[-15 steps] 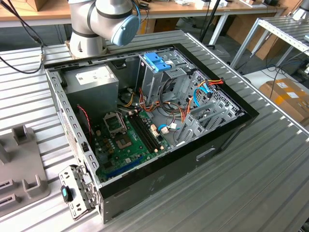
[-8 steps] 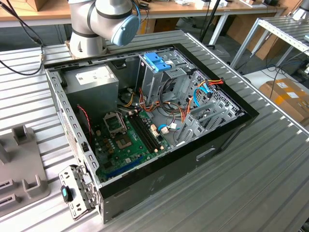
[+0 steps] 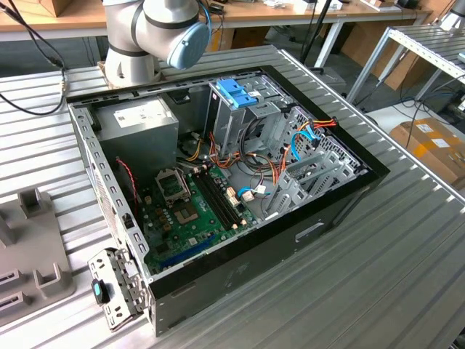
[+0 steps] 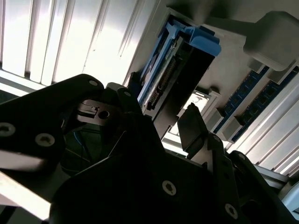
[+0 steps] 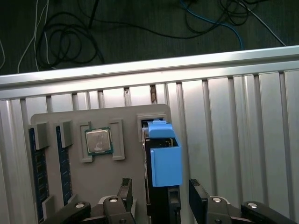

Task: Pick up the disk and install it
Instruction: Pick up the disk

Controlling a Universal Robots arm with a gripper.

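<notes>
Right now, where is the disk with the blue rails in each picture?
First wrist view: disk on edge in the grey tray, between the fingers of the open gripper.
Second wrist view: disk just past the gripper.
Exterior view: the blue piece in the computer is a bracket.
Landmark in both wrist views: silver chip beside it.

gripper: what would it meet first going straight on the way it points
Most likely the grey metal disk with light blue plastic rails, standing on edge in the flat grey tray, in line with the gap of the open gripper; depth is unclear.
</notes>
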